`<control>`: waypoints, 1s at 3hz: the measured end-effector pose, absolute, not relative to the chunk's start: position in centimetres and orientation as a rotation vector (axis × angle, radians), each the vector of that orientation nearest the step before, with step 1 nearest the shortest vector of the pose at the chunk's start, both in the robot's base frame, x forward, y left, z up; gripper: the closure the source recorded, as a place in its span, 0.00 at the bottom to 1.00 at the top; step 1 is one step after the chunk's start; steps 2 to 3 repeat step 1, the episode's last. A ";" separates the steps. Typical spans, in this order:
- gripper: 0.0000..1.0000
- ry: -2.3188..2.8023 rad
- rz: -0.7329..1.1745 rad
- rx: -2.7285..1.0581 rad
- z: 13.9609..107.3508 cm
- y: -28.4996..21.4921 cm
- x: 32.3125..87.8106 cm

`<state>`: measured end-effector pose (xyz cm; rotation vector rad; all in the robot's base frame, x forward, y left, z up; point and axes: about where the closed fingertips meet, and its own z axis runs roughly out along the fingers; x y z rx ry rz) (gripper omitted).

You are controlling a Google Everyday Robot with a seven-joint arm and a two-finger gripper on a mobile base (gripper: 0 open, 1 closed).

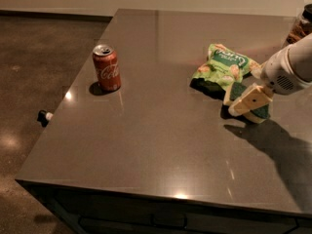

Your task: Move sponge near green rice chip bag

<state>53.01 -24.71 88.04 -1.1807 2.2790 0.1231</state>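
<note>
The green rice chip bag (225, 65) lies on the dark table (156, 145), right of centre. The sponge (238, 89), dark green on top, sits low at the table surface just right of and in front of the bag, close to its lower right corner. My gripper (248, 102) comes in from the right on a white arm. Its cream fingers (251, 99) are open over the sponge, and green shows on both sides of them. The sponge's pale foam is mostly hidden by the fingers.
A red cola can (106, 68) stands upright at the left of the table. A dark jar (304, 22) stands at the far right edge. A small dark object (44, 116) lies on the floor to the left. The table's front edge is close to the camera.
</note>
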 end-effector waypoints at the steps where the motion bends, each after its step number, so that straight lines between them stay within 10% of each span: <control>1: 0.00 2.279 0.123 -1.181 88.0 -24.7 53.0; 3: 0.00 2.279 0.123 -1.181 88.0 -24.7 53.0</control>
